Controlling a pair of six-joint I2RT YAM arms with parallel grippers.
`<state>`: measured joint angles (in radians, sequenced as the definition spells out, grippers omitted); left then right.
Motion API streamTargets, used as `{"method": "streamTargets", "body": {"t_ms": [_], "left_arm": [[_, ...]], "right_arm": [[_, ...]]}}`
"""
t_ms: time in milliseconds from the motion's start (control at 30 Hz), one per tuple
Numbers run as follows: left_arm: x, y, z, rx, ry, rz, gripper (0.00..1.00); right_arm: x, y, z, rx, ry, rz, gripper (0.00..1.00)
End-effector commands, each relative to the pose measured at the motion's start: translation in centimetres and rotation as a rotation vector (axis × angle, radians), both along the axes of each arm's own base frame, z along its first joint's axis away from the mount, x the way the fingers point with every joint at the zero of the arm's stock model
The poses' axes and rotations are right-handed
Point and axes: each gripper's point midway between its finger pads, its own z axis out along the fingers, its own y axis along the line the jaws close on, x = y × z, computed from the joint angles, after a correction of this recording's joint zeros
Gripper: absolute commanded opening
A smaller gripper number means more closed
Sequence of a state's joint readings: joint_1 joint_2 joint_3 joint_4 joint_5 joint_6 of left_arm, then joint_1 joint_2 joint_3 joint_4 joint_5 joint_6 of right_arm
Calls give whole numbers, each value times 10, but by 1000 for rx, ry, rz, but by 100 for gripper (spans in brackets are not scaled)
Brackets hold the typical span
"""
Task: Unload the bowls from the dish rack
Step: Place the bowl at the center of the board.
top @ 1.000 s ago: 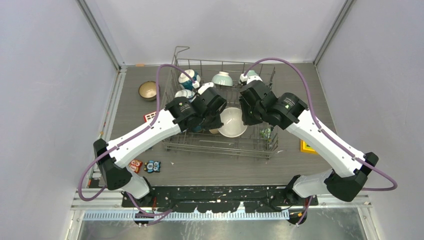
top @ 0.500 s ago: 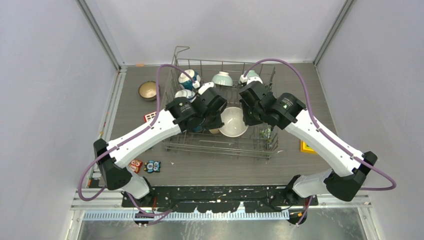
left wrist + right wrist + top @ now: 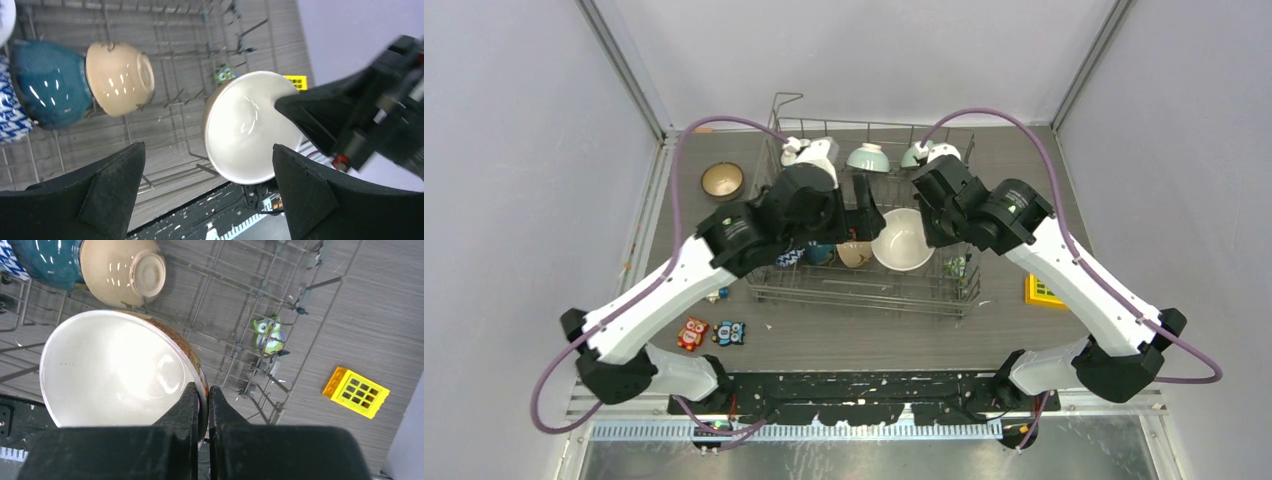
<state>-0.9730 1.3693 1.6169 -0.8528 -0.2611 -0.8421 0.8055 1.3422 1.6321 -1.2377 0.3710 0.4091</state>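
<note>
Right pincer [image 3: 202, 396]: clamped on the rim of a round ceramic bowl, white inside and brown outside [image 3: 115, 375], tilted over the grey wire dish rack [image 3: 864, 290].
Left pincer [image 3: 207, 150]: spread wide, empty, beside that bowl.
In rack: beige ceramic bowl [image 3: 120, 275] and dark teal ceramic bowl [image 3: 45, 260], on their sides, touching.
Table [image 3: 1024, 180]: small brown round bowl [image 3: 722, 181] left of the rack.

A dark grey wood-grain tabletop [image 3: 844, 340] fills the middle of the top view, closed in by plain pale lavender walls [image 3: 514, 150] at the left, right and top. Silver posts [image 3: 624, 70] slant up at the upper corners. A black rail [image 3: 854, 385] crosses the bottom, above what may be a brushed metal sheet [image 3: 874, 460]. The light is soft and even.
</note>
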Motion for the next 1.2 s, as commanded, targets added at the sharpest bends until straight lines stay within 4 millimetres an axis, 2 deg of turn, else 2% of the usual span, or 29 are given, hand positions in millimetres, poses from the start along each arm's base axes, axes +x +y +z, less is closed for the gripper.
{"method": "streamTargets", "body": {"t_ms": [0, 133, 200, 300, 400, 467, 567, 667, 767, 900, 1033, 1100, 1167], "left_arm": [[1, 21, 58, -87, -232, -27, 100], [-7, 50, 72, -126, -369, -8, 100], [-10, 66, 71, -137, -423, 16, 100], [-15, 87, 58, -134, -478, 44, 100], [-19, 100, 41, -121, -498, 57, 100], [-21, 104, 27, -101, -493, 53, 100], [-24, 105, 16, -82, -479, 39, 100], [-27, 105, 8, -63, -462, 17, 100], [-30, 105, 3, -56, -443, 5, 100], [-35, 110, -2, -45, -426, 2, 100], [-38, 112, -6, -53, -419, -5, 100], [-38, 112, -8, -54, -420, -6, 100], [-37, 111, -10, -49, -418, -6, 100]], "right_arm": [[19, -23, 56, 44, -169, -90, 1], [34, -62, 99, 57, -289, -221, 1], [43, -81, 117, 53, -358, -315, 1], [59, -109, 137, 155, -441, -466, 1], [76, -145, 158, 258, -532, -649, 1], [87, -166, 165, 290, -575, -747, 1], [106, -196, 166, 320, -614, -879, 1], [130, -223, 162, 334, -660, -983, 1], [156, -255, 149, 347, -657, -1091, 1], [184, -299, 115, 408, -632, -1224, 1], [194, -345, 69, 381, -568, -1341, 1], [197, -356, 46, 352, -523, -1367, 1], [203, -359, 29, 329, -492, -1368, 1]]}}
